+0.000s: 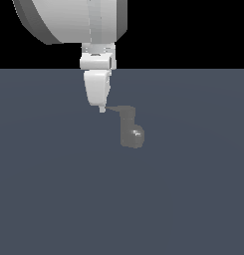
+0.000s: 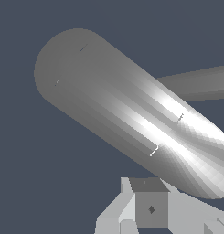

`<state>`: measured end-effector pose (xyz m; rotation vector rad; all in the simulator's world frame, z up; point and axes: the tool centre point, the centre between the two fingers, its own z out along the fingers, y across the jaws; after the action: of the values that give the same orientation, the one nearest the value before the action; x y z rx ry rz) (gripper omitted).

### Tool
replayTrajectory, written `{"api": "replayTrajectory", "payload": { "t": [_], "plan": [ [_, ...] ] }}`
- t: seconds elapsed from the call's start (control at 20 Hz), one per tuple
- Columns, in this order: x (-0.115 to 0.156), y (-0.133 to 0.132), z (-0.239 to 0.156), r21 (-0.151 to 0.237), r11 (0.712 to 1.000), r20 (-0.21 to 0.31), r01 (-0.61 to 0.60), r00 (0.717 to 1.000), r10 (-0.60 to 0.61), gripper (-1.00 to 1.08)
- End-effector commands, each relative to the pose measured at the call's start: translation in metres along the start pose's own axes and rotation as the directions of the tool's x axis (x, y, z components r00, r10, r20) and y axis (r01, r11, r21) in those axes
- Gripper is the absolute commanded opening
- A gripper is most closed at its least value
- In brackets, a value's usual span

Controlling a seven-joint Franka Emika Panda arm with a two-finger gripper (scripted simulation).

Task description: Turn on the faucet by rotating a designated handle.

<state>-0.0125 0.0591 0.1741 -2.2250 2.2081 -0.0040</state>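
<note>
With my hand (image 1: 102, 109) just reaching the handle (image 1: 118, 108) tip at the frame's centre, finger spacing unclear, I judge the faucet (image 1: 130, 128) unturned and rotation still ahead.

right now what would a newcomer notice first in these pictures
The large white robot arm comes down from the top of the exterior view, its gripper at the free end of the faucet's handle; contact cannot be confirmed. The small grey faucet stands alone on the dark blue-grey floor. In the wrist view a grey cylinder with a bright glare fills the frame.
</note>
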Motion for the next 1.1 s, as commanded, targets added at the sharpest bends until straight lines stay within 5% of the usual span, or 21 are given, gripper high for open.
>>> {"api": "replayTrajectory", "payload": {
  "t": [0.0,0.55,1.05],
  "plan": [
    [0.012,0.009,0.001,-0.006,1.000,-0.003,-0.012,1.000,0.012,-1.00],
    [0.020,0.030,0.000,-0.003,1.000,-0.002,-0.001,1.000,0.001,-1.00],
    [0.074,0.042,0.000,-0.005,1.000,-0.002,-0.007,1.000,0.007,-1.00]
  ]
}}
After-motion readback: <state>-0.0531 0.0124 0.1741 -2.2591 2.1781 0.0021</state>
